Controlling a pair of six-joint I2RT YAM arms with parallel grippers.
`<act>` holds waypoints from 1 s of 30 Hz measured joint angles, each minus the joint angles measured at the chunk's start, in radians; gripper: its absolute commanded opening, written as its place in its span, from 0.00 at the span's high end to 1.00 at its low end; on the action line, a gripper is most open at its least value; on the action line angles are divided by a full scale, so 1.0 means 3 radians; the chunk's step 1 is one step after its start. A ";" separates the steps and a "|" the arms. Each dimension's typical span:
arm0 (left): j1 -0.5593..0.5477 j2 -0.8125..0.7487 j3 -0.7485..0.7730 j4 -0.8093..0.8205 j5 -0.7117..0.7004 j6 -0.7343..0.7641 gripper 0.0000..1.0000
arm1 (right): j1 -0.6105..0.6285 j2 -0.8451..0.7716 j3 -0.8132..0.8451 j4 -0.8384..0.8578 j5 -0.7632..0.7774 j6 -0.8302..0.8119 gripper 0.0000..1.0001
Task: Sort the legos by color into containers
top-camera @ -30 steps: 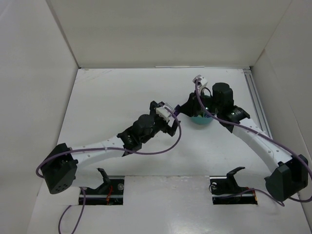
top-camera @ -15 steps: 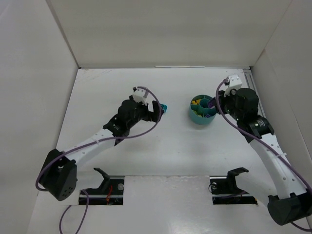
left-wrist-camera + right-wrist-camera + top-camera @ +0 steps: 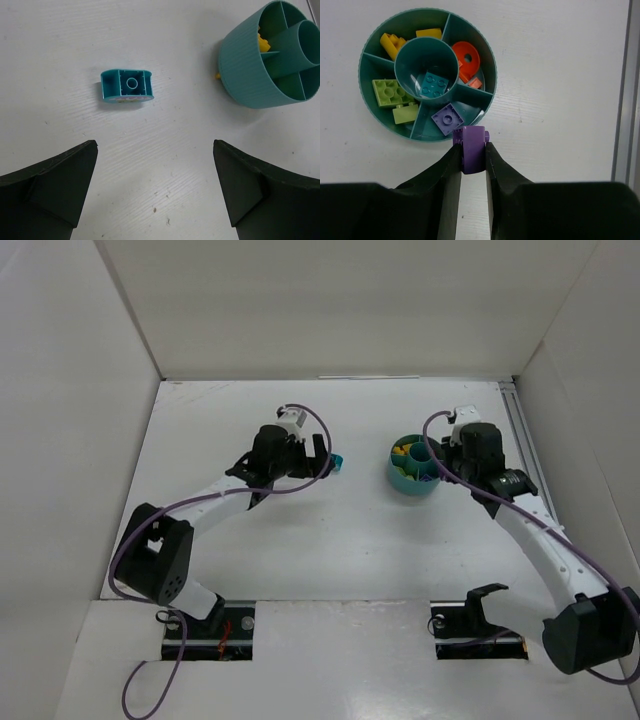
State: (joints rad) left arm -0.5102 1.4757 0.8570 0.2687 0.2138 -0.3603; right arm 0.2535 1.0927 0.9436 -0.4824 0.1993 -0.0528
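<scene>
The round teal bowl (image 3: 428,75) with divided compartments holds yellow, orange-red, yellow-green, purple and teal bricks; it also shows in the top view (image 3: 412,468) and in the left wrist view (image 3: 270,55). My right gripper (image 3: 472,159) is shut on a purple brick (image 3: 471,147), held just above the bowl's near rim beside the purple compartment. A teal brick (image 3: 127,86) lies on its side on the table, left of the bowl (image 3: 337,461). My left gripper (image 3: 155,187) is open and empty, a little short of that brick.
White walls enclose the table on the left, back and right. A metal rail (image 3: 524,450) runs along the right edge, close to the right arm. A small yellow piece (image 3: 218,76) peeks out at the bowl's base.
The left arm pulled back from the bowl to the left and now faces the teal brick. The right arm swung clear of the bowl, then came back beside it.
</scene>
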 measured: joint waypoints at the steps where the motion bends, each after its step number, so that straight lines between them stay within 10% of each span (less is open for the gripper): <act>1: 0.0000 0.0036 0.0037 0.0001 -0.0018 0.0001 0.00 | 0.0000 0.0009 -0.0027 0.0014 0.0000 0.0000 0.99; 14: 0.0000 0.0450 0.0371 -0.0074 -0.0169 0.0017 0.00 | 0.0000 0.0365 -0.0095 0.0440 -0.0042 0.0111 0.99; 30: -0.0018 0.0837 0.0741 -0.0272 -0.0404 0.0108 0.00 | 0.0010 0.0561 -0.0095 0.0484 -0.0078 0.0253 0.35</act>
State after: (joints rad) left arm -0.5156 1.7267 1.0794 0.1871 0.0925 -0.3279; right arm 0.2565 1.2610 0.9150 -0.3370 0.1761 0.0231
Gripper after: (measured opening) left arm 0.996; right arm 0.642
